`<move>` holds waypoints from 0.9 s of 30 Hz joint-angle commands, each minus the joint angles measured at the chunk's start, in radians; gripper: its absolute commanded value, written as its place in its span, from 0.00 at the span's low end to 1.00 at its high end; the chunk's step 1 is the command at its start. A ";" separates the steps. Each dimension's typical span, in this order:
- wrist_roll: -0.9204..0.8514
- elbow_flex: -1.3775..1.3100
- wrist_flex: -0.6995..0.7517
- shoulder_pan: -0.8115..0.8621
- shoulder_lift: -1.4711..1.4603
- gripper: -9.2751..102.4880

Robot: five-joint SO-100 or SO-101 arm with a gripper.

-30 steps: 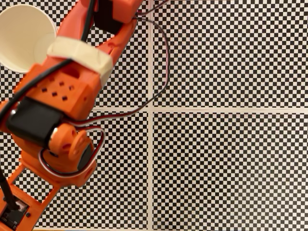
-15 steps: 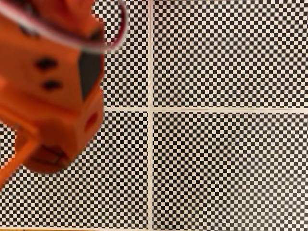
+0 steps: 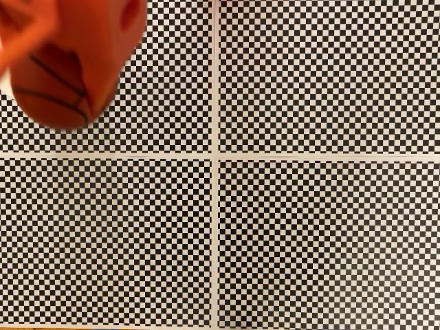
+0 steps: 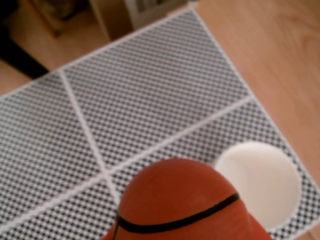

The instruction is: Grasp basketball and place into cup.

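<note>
The basketball (image 3: 53, 93) is an orange-red ball with black seam lines. It hangs large and blurred at the top left of the fixed view, well above the mat. My orange gripper (image 3: 79, 38) is closed around its upper part. In the wrist view the basketball (image 4: 175, 200) bulges up from the bottom edge. The cup (image 4: 260, 182), white with a cream inside, stands upright just right of the ball, its mouth open and nothing in it. The fingers are too blurred to make out singly.
A black-and-white checkered mat (image 3: 323, 234) with white dividing lines (image 3: 215, 206) covers the table. In the wrist view the cup stands near the mat's corner, with bare wood (image 4: 280, 65) beyond the mat's edge. Dark furniture (image 4: 20, 55) sits at the far left.
The arm that covered the left of the fixed view has swung up and towards the top left. The ball now shows under the gripper, where the cup stood uncovered a second ago.
</note>
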 commanded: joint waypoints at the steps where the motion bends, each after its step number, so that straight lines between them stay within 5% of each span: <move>1: -0.009 0.034 -0.012 0.046 0.055 0.19; 27: -0.115 0.448 -0.337 0.334 0.230 0.21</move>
